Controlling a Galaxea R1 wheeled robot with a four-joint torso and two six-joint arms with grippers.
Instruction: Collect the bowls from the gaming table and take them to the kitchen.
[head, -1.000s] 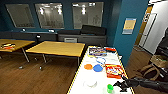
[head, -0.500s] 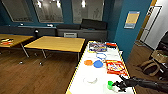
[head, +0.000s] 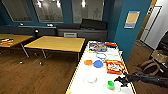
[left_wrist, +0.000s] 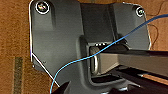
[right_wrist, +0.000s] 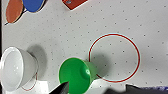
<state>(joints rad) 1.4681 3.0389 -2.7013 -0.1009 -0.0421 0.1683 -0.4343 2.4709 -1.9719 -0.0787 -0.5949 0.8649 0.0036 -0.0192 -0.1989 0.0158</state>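
Note:
The gaming table (head: 80, 72) has a glossy white top and runs away from me on the right. On it lie the orange bowl (head: 88, 62) and blue bowl (head: 98, 64) side by side, and the white bowl (head: 90, 79) nearer to me. My right gripper (head: 120, 81) reaches in from the right, low over the near end and beside a green cup (head: 110, 85). In the right wrist view the green cup (right_wrist: 77, 75) stands just ahead of the open right gripper (right_wrist: 96, 90). The white bowl (right_wrist: 17, 68) is beside it, and the orange bowl (right_wrist: 14, 10) and blue bowl (right_wrist: 33, 4) are farther off.
A red game box (head: 114, 67), a blue ring (head: 101, 55) and another game box (head: 97, 46) also lie on the white top. Wood-topped tables (head: 56, 43) stand to the left on wooden floor. A dark sofa (head: 92, 25) lines the back wall. Bags (head: 156, 58) sit on the floor at right.
The camera has stayed about where it was. My right arm has stayed over the near end, beside the green cup.

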